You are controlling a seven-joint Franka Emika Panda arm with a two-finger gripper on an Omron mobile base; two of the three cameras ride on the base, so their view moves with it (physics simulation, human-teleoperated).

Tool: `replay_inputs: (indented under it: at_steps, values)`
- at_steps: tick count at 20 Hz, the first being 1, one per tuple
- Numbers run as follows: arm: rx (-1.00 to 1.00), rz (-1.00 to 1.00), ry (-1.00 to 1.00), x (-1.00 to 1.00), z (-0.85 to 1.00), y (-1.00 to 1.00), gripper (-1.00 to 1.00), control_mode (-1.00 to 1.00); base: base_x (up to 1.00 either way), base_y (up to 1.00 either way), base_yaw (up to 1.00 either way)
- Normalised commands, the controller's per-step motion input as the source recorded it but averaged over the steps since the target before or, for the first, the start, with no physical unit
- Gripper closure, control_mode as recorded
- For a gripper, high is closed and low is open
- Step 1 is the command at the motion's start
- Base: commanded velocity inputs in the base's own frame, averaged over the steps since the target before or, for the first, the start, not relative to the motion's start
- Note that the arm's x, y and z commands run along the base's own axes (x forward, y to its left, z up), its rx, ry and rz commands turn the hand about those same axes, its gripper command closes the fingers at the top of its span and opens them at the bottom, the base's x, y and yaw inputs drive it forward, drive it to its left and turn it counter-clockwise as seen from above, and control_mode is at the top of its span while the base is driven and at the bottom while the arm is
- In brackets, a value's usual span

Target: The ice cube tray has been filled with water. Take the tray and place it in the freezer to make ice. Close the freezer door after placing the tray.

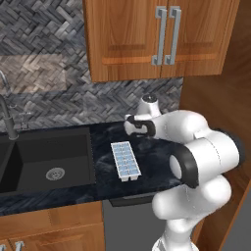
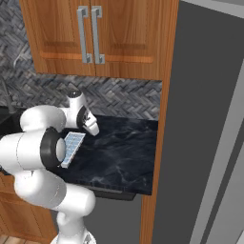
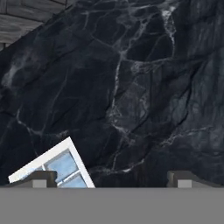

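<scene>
The ice cube tray [image 1: 125, 160] lies flat on the black marble counter [image 1: 152, 157], just right of the sink. It is white, with two columns of pale blue water cells. From the right base view the tray [image 2: 72, 146] is partly hidden behind my arm. My gripper [image 3: 113, 180] hangs open over the counter just past the tray's far end, touching nothing. One corner of the tray [image 3: 57, 166] lies by my left fingertip [image 3: 41, 179]. A tall grey fridge front [image 2: 202, 124] rises at the right; I cannot tell whether it is the freezer door. The freezer's inside is out of view.
A dark sink [image 1: 49, 164] with a faucet [image 1: 7, 120] lies left of the tray. Wooden wall cabinets [image 1: 162, 34] hang above the counter. A wooden side panel [image 2: 167, 119] bounds the counter on the right. A grey dishwasher front [image 1: 130, 225] sits under the counter.
</scene>
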Motion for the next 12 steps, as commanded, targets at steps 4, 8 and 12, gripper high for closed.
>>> replay_inputs:
  at_steps: [4,8,12]
  values:
    - [0.00,0.00,0.06,0.61,-0.32,0.12,-1.00,-1.00,0.00,0.00,0.00]
    - [0.00,0.00,0.04,0.47,-0.38,0.24,-1.00,-1.00,0.00,0.00,0.00]
    - [0.00,0.00,0.02,0.34,-0.34,0.24,-1.00,-1.00,0.00,0.00,0.00]
